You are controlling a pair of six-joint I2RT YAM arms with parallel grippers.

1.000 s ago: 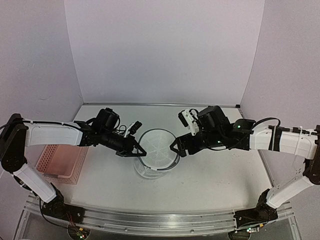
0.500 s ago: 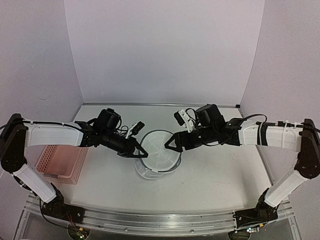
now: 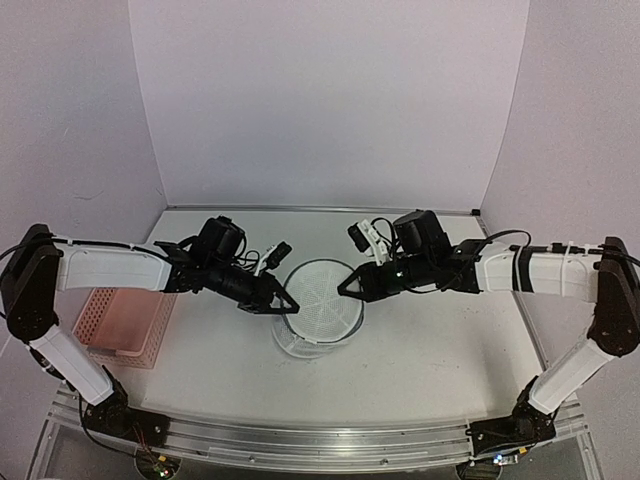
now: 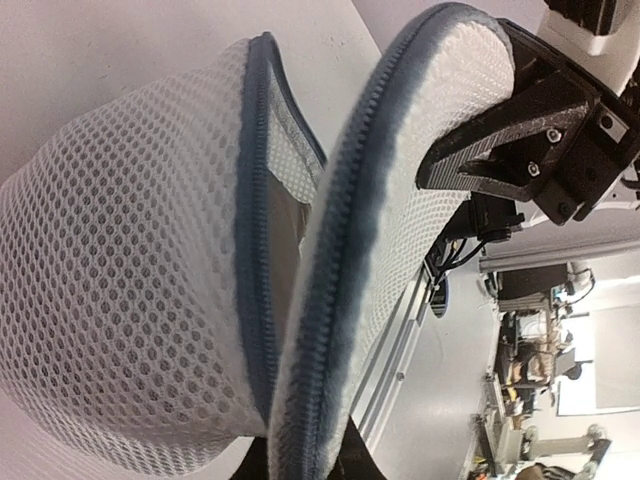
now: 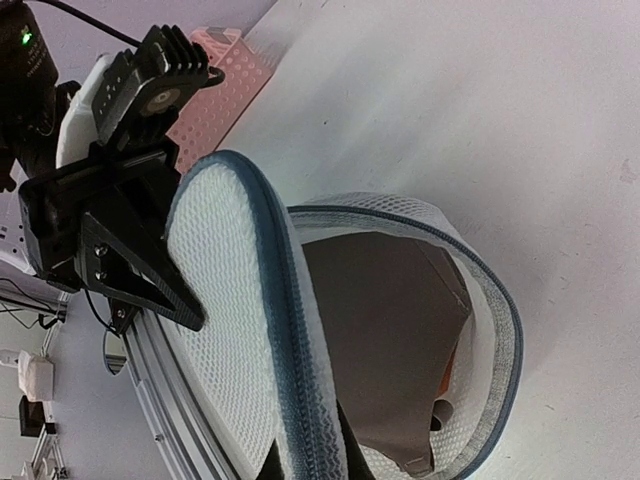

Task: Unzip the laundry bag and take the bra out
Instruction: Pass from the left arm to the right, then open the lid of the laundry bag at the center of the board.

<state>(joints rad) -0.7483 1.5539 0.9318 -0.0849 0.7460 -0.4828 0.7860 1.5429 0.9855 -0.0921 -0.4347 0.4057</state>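
Note:
The white mesh laundry bag (image 3: 300, 342) stands mid-table with its round lid (image 3: 318, 295) unzipped and tilted up off the body. My left gripper (image 3: 288, 304) is starting to open on the lid's left zipper rim, which runs between its fingers in the left wrist view (image 4: 305, 455). On the opposite rim my right gripper (image 3: 345, 291) is shut, the zipper edge pinched low in the right wrist view (image 5: 305, 460). Through the gap under the lid, the tan-brown bra (image 5: 385, 330) lies inside the bag.
A pink lattice basket (image 3: 120, 325) sits at the left edge of the table, beside the left arm. White walls close the back and both sides. A metal rail (image 3: 300, 440) runs along the near edge.
My right gripper has moved left from beside the bag onto the lid's rim and shut on it. The left gripper has stayed on the lid's other side.

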